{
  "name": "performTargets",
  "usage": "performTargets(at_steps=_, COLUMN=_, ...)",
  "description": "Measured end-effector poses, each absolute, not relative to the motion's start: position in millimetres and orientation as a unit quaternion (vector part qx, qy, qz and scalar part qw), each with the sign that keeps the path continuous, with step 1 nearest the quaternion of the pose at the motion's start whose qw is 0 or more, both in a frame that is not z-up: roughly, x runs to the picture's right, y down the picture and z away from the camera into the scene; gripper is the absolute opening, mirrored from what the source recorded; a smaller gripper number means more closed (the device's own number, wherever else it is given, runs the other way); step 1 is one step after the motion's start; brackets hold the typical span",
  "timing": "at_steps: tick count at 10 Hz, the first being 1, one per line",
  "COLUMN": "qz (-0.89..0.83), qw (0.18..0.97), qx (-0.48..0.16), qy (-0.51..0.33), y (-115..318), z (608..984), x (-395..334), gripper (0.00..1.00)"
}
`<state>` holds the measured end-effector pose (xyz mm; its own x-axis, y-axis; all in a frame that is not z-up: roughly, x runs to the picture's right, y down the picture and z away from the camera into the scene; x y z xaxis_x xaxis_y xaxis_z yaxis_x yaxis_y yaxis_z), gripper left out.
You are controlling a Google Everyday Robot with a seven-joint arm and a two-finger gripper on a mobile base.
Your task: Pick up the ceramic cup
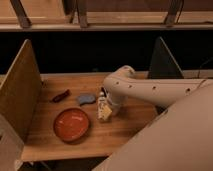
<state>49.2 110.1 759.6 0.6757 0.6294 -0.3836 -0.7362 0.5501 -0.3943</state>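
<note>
My gripper (110, 106) hangs down from the white arm (150, 90) just right of a slim white bottle, well above the table. The gripper covers part of the bottle. The bottle (102, 96) stands just right of the orange-red dish, to the gripper's left.
A wide orange-red dish (71, 124) lies at the front left. A blue-grey object (86, 99) and a dark red one (61, 96) lie behind it. Upright wooden panels stand at the table's left (19, 92) and back right (162, 59).
</note>
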Motion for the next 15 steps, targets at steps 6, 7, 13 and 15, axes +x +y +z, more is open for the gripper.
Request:
performTargets(at_steps=6, qz=0.333, qw=0.876, qx=-0.331, qy=0.107, y=115, z=815, x=28, gripper=0.80)
performTargets(at_steps=7, qz=0.326, qw=0.876, qx=-0.339, qy=0.107, y=113, z=825, x=24, gripper=0.80)
performTargets(at_steps=13, qz=0.317, qw=0.878, qx=-0.336, qy=0.123, y=95, z=838, x=24, gripper=0.28)
performTargets(at_steps=15, qz=0.325, qw=0.881, qx=-0.313, qy=0.142, y=86, z=824, x=34, gripper=0.07)
